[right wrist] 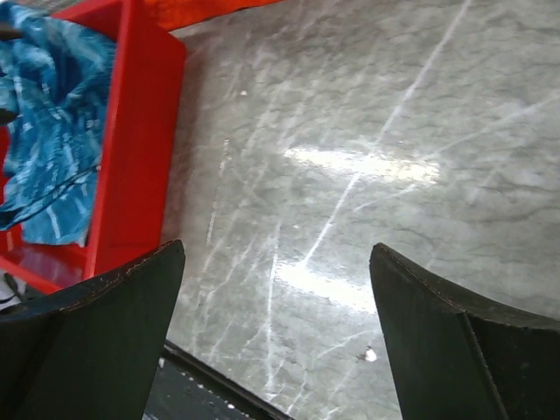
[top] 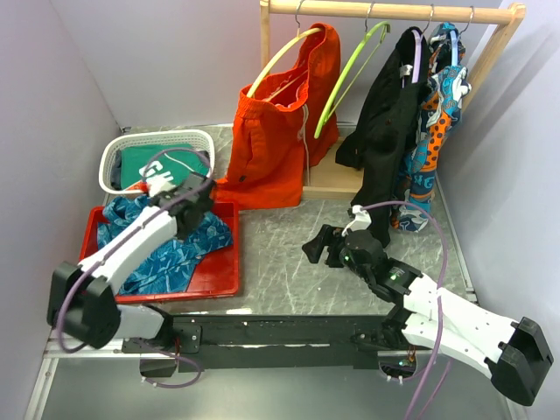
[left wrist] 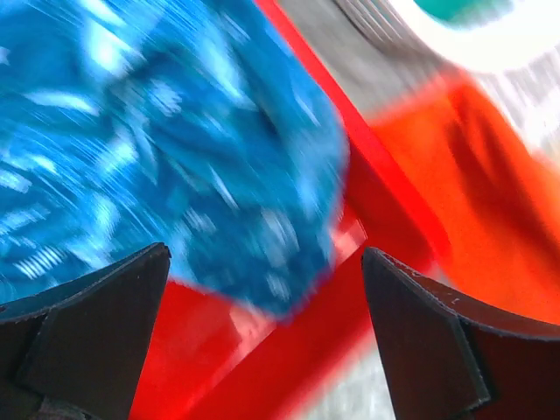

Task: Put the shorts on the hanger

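The shorts (top: 166,252) lie crumpled in the red tray (top: 229,282) at the left of the table (top: 289,262), not yet picked up, so I judge I'm at the very first step: reaching in for a grasp. My left gripper (top: 191,203) hangs over the far right part of the fabric with its fingers spread wide and nothing between them; the left wrist view is smeared, but it shows blue cloth under and just beyond the jaws, with the tray rim to the right. The lime-green hanger (top: 354,74) hangs empty on the wooden rail (top: 385,9) at the back, between the orange shorts (top: 280,131) and a black garment (top: 389,114), well apart from the tray. My right gripper (top: 317,248) is also spread wide, empty, over bare table near the middle. Next I'd want to lower the left fingers onto a fold near the waistband and close; I can't make out the drawstring, so finding that edge comes first.
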`<act>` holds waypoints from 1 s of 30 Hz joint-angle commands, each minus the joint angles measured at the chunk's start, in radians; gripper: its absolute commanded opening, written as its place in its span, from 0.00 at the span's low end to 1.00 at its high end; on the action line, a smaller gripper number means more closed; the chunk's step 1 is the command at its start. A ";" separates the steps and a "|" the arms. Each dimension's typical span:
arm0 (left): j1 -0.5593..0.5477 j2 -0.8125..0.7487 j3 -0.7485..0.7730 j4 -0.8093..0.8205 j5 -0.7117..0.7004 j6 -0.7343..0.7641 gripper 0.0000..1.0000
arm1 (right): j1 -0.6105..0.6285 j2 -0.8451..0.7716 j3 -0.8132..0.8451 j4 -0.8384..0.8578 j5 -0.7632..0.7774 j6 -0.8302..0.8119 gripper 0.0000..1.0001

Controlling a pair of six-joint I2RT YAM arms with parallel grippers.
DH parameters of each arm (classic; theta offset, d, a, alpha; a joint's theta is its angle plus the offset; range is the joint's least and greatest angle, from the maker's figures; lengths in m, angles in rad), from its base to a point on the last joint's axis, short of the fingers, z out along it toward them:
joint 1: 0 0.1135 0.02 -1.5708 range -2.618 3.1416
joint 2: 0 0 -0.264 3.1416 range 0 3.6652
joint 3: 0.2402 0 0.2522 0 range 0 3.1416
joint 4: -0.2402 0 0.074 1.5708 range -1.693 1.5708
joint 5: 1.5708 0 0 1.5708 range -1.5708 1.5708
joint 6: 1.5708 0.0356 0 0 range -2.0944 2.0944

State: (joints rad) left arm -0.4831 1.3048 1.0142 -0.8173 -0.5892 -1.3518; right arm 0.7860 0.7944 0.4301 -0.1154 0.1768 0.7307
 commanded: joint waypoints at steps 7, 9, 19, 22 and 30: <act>0.161 0.244 0.012 0.125 0.060 -0.020 0.98 | 0.005 0.035 0.044 0.043 -0.043 -0.053 0.93; 0.161 0.272 -0.006 0.171 0.066 -0.006 0.89 | 0.006 0.029 0.041 0.048 -0.046 -0.054 0.93; 0.150 0.027 -0.055 0.112 0.060 0.103 0.01 | 0.007 0.051 0.079 0.100 -0.146 -0.115 0.93; 0.150 -0.121 -0.054 0.107 0.084 0.186 0.01 | 0.047 0.106 0.140 0.114 -0.165 -0.157 0.92; 0.150 -0.321 0.021 0.044 0.177 0.355 0.01 | 0.216 0.399 0.424 0.189 -0.096 -0.238 0.92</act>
State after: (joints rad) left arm -0.3298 1.0233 0.9714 -0.7273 -0.4648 -1.1122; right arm 0.9348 1.0836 0.7086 -0.0280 0.0448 0.5655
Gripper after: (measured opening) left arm 0.023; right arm 0.917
